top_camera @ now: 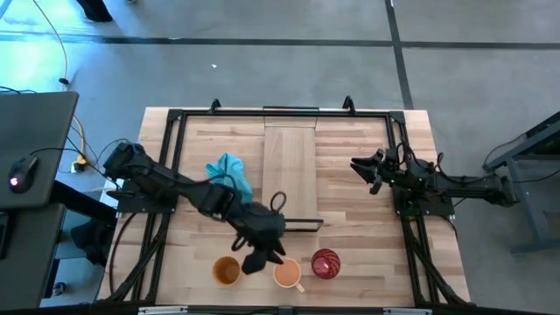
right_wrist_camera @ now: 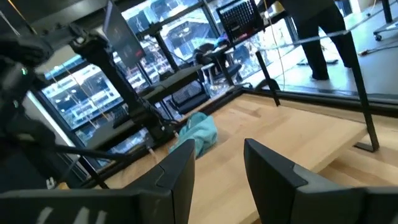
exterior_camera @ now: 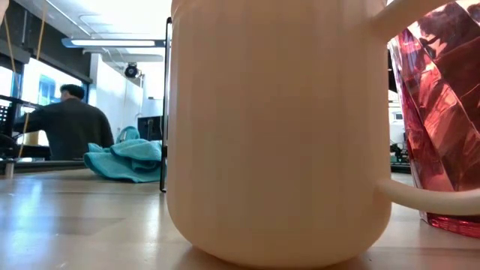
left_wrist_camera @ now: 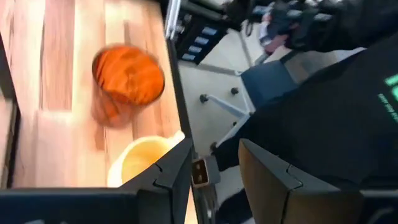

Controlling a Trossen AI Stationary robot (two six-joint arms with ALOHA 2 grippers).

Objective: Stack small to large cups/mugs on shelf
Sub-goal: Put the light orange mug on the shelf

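Three cups stand on their bases in a row near the table's near edge: the amber-brown cup, the pale orange mug and the dark red patterned cup. My left gripper hovers open between the amber cup and the mug, with nothing in its gap. The shelf lies on the table's far middle, its dark lip toward the cups. My right gripper waits open at the table's right side. My left gripper has the pale orange mug's rim well below its fingers. The mug stands upright on the table.
A teal cloth lies crumpled left of the shelf. A black frame borders the table. The cups stand close to the near edge. A person sits in the room beyond the table.
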